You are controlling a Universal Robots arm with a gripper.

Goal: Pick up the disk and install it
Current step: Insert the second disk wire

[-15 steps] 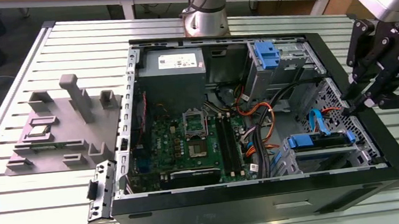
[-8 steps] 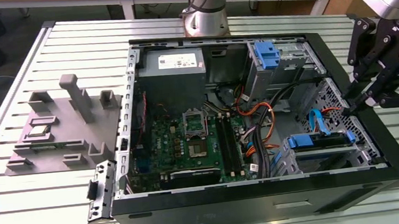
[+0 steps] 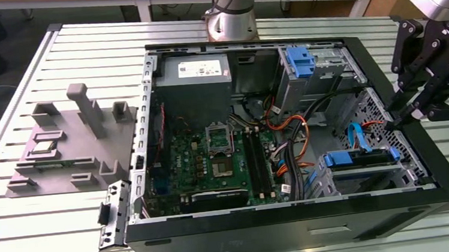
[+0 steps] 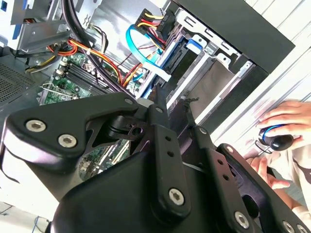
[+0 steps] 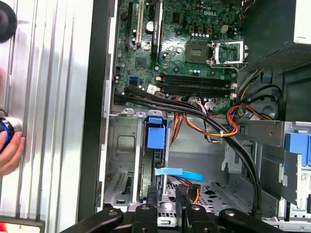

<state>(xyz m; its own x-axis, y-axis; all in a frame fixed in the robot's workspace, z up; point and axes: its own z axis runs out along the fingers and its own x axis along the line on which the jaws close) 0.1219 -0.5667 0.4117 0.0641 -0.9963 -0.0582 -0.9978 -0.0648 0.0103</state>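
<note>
A: The disk, a flat drive in a blue plastic carrier [image 3: 359,159], where?
B: Seated in the open black computer case's [image 3: 296,216] lower-right bay.
A: The black gripper [image 3: 400,109]?
B: Hovering at the frame's right edge, fingers nearly together, holding nothing.

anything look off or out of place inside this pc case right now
Nothing looks broken or spilled. The case lies open on its side with cables draped loosely across the inside. One oddity: a hand rests on the table right beside the case, well away from the gripper hanging over another edge.
</note>
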